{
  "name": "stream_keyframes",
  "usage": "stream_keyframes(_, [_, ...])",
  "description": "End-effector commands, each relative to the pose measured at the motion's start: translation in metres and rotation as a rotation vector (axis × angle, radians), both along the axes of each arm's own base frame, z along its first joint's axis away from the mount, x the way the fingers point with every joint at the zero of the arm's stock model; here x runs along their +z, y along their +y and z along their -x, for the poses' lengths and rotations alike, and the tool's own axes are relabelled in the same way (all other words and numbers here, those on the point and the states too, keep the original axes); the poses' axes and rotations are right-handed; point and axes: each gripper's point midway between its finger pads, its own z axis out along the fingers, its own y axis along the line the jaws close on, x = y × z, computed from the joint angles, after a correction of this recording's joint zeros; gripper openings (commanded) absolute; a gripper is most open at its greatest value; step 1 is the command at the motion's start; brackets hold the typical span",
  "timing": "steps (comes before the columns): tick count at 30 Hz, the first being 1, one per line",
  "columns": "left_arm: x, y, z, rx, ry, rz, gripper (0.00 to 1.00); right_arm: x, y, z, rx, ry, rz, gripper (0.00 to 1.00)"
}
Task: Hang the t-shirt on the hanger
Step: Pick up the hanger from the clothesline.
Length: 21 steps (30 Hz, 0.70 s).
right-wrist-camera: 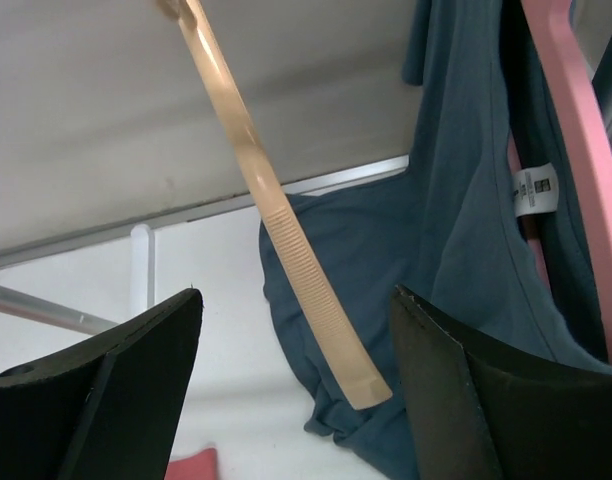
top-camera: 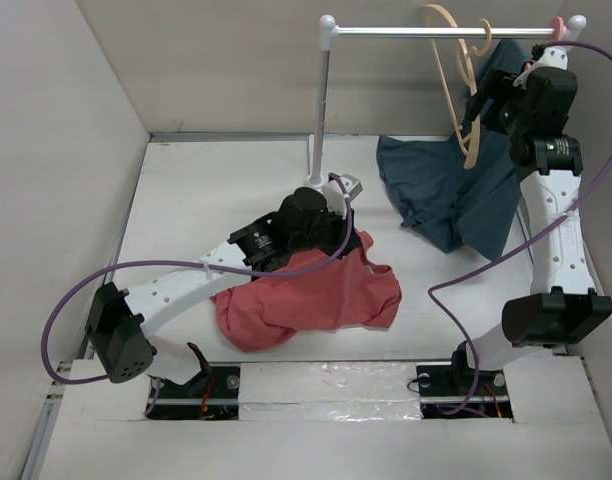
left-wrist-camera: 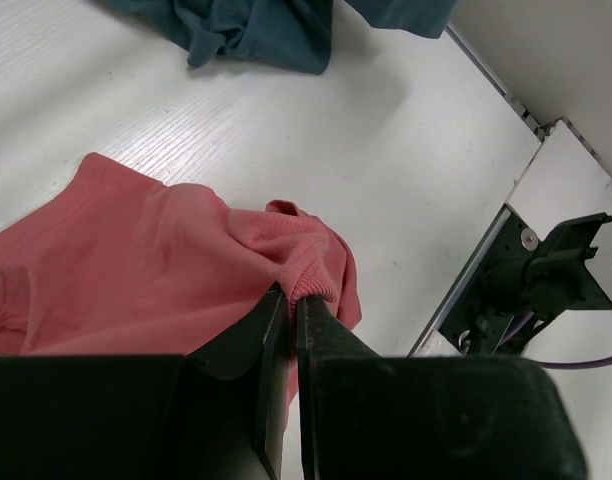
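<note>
A salmon-red t-shirt (top-camera: 306, 295) lies crumpled on the white table. My left gripper (top-camera: 346, 238) is shut on a ribbed edge of the t-shirt (left-wrist-camera: 156, 270), and its fingertips (left-wrist-camera: 281, 305) pinch the fold. The tan wooden hanger (top-camera: 456, 80) hangs by its hook from the white rail (top-camera: 426, 31). My right gripper (top-camera: 481, 108) is open beside the hanger's lower arm. In the right wrist view that arm (right-wrist-camera: 296, 250) hangs between and beyond the wide-spread fingers (right-wrist-camera: 136, 370), touching neither.
A teal shirt (top-camera: 456, 195) hangs from a pink plastic hanger (right-wrist-camera: 576, 180) at the rail's right end and spills onto the table. The rack's white post (top-camera: 321, 100) stands behind the left gripper. Grey walls close in the table on three sides.
</note>
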Motion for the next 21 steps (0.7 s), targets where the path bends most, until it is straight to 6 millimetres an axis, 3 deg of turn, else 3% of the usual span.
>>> stream_keyframes(1, [0.019, -0.002, 0.003, -0.033, -0.046, 0.057, 0.0, 0.035, -0.003, -0.005, 0.007, -0.121, 0.038, 0.79])
stream_keyframes(7, [0.018, -0.004, 0.001, -0.034, -0.047, 0.044, 0.0, 0.031, -0.007, -0.021, -0.028, -0.102, 0.088, 0.79])
stream_keyframes(8, [0.017, -0.003, 0.001, -0.035, -0.047, 0.041, 0.0, 0.029, -0.008, -0.025, -0.03, -0.097, 0.091, 0.7])
stream_keyframes(11, [0.019, -0.004, 0.0, -0.031, -0.048, 0.042, 0.0, 0.032, -0.012, -0.028, -0.048, -0.103, 0.095, 0.6])
stream_keyframes(12, [0.018, -0.004, 0.001, -0.034, -0.045, 0.04, 0.0, 0.033, -0.008, -0.029, -0.052, -0.107, 0.094, 0.49])
stream_keyframes(21, [0.02, 0.002, -0.005, -0.03, -0.015, 0.074, 0.0, 0.037, 0.0, -0.041, -0.046, -0.11, 0.13, 0.16])
